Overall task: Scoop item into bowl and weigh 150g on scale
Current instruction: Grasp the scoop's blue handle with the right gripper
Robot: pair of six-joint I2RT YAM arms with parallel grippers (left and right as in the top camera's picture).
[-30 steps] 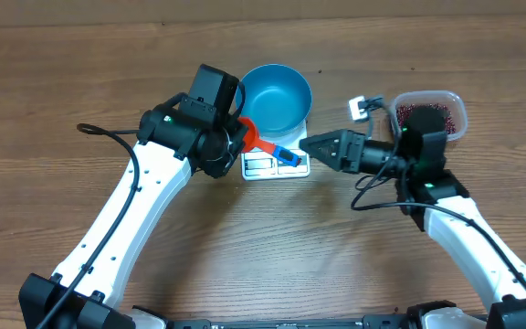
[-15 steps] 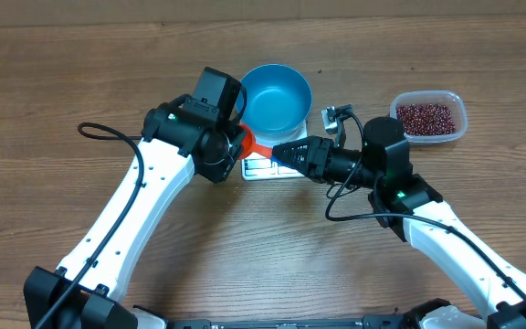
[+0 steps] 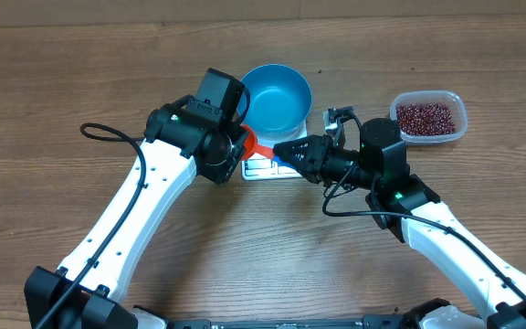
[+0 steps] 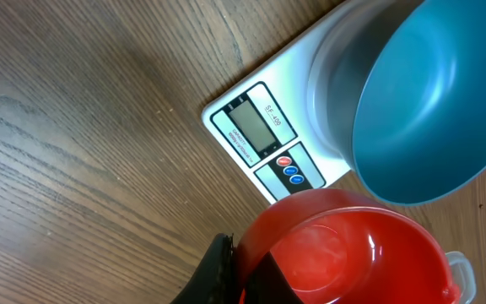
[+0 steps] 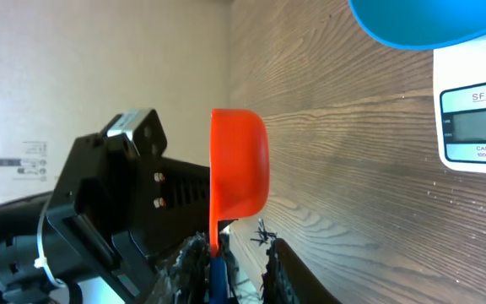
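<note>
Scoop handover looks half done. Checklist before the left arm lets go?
1. Left gripper shut on red scoop: ok.
2. Right gripper fingers either side of the scoop's blue handle: ok.
3. Right grip firm on the handle: cannot tell.
4. Scoop empty: ok.
5. Blue bowl sitting on scale, empty: ok.
6. Beans in clear tub, uncovered: ok.

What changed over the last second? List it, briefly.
The right arm swung from beside the beans over to the scoop, and the right fingers narrowed around its blue handle; a firm grip isn't clear. The left fingers keep holding the scoop. The bowl and scale stayed put.
</note>
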